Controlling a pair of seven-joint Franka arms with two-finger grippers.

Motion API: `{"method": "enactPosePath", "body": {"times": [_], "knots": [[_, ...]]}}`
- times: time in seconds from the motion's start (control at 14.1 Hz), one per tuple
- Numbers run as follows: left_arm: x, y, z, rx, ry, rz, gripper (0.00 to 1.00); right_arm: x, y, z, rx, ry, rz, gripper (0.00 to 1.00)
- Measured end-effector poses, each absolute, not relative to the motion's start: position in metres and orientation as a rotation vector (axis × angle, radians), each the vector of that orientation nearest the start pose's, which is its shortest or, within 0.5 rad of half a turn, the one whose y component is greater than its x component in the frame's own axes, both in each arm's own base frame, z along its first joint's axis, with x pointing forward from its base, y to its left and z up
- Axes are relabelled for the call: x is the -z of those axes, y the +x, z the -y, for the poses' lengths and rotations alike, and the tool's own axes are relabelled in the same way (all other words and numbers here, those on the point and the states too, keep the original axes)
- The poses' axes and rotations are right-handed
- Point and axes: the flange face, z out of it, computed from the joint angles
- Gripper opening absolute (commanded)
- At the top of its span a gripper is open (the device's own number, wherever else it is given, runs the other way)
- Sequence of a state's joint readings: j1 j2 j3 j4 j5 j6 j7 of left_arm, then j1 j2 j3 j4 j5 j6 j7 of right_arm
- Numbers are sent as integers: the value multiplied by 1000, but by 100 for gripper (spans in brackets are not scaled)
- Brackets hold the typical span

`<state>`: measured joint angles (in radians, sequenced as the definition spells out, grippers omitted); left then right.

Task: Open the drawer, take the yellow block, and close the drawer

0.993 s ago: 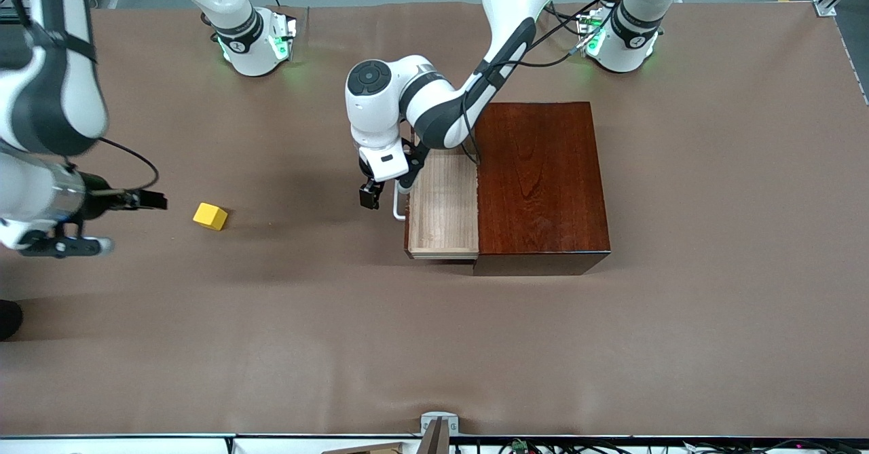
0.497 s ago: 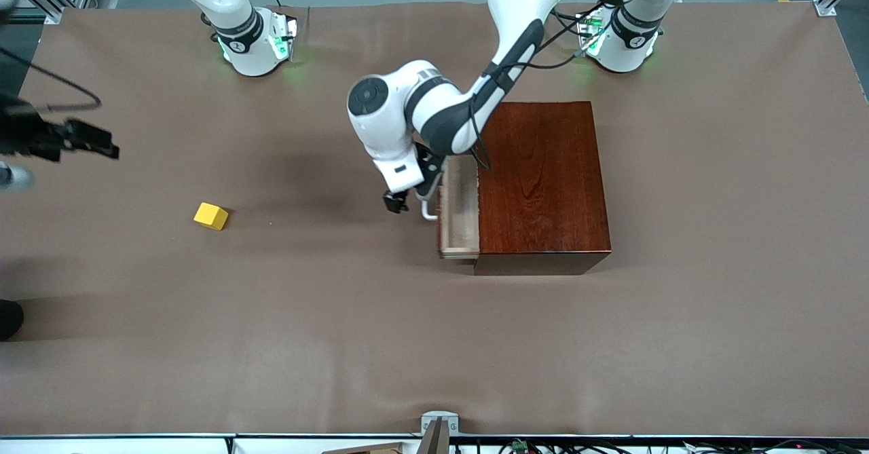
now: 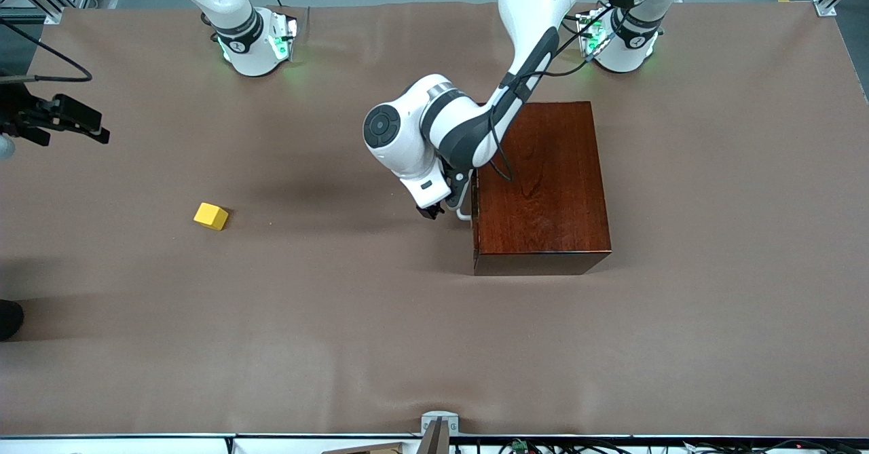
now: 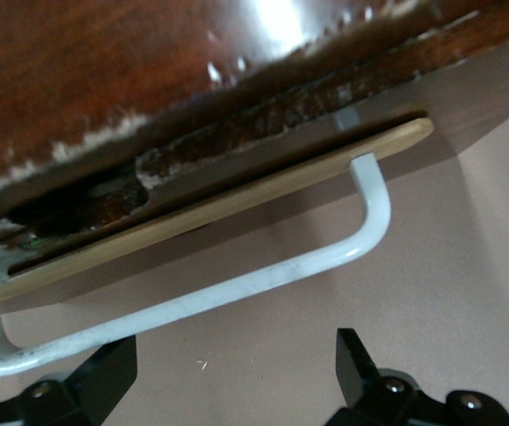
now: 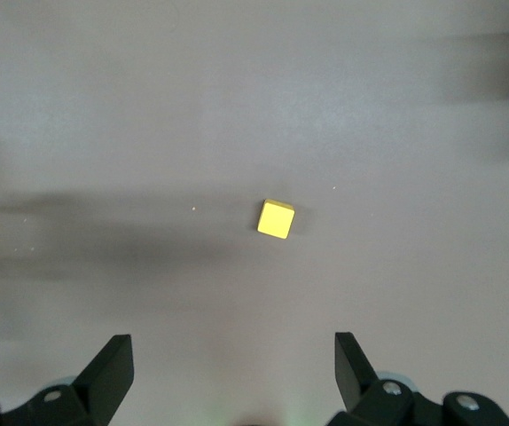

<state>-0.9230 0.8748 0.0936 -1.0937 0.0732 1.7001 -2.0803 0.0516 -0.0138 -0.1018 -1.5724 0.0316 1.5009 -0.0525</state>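
The drawer (image 3: 474,203) is pushed into the dark reddish-brown wooden box (image 3: 540,182). Only its white bar handle (image 3: 464,214) sticks out toward the right arm's end. In the left wrist view the handle (image 4: 237,288) lies just ahead of the pale drawer front (image 4: 201,211). My left gripper (image 3: 433,210) (image 4: 234,355) is open right at the handle, with nothing held. The yellow block (image 3: 210,216) lies on the table, toward the right arm's end. My right gripper (image 3: 91,128) (image 5: 232,351) is open and empty, high over that end. It sees the block (image 5: 276,218) below.
The brown cloth-covered table (image 3: 339,318) holds only the box and the block. The two arm bases (image 3: 254,40) (image 3: 621,40) stand along the edge farthest from the front camera. A small metal bracket (image 3: 438,423) sits at the nearest edge.
The drawer has slid from well open to shut, with my left gripper moving along with the handle toward the box. My right arm has risen and drawn away from the block.
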Motion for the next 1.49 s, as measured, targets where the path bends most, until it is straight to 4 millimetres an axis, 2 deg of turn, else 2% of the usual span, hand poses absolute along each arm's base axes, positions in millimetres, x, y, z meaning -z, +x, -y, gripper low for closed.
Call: {"method": "enactPosePath", "body": {"times": [0.21,0.35,0.43,0.5,0.57,0.71,0.78,0.92,0.99,1.06,1.14,1.28,1.49], "knots": [[-276,491,551,161,-2348,1632,100,-619,528,27,-37,-3100,2,100],[-278,491,553,159,-2368,1619,100,-626,521,27,-8,-3099,5,100],[-287,495,555,159,-2423,1593,100,-630,520,27,8,-3100,5,100],[-304,500,559,166,-2503,1576,100,-633,520,28,22,-3102,4,100],[-330,503,562,172,-2573,1569,100,-635,520,29,28,-3103,-1,100],[-401,512,553,173,-2707,1540,100,-634,521,32,25,-3105,-7,100],[-441,522,537,177,-2778,1515,100,-634,521,31,23,-3105,-7,100],[-515,548,482,202,-2888,1428,100,-633,522,31,19,-3105,-7,100],[-542,562,448,195,-2926,1374,100,-632,522,32,17,-3106,-8,100],[-560,575,414,178,-2960,1315,100,-632,522,32,17,-3106,-8,100],[-571,586,381,164,-2989,1246,100,-632,522,32,17,-3106,-9,100],[-579,602,322,127,-3025,1060,100,-632,522,32,17,-3106,-8,100],[-592,613,238,70,-3069,784,100,-632,522,29,17,-3106,1,100]]}}
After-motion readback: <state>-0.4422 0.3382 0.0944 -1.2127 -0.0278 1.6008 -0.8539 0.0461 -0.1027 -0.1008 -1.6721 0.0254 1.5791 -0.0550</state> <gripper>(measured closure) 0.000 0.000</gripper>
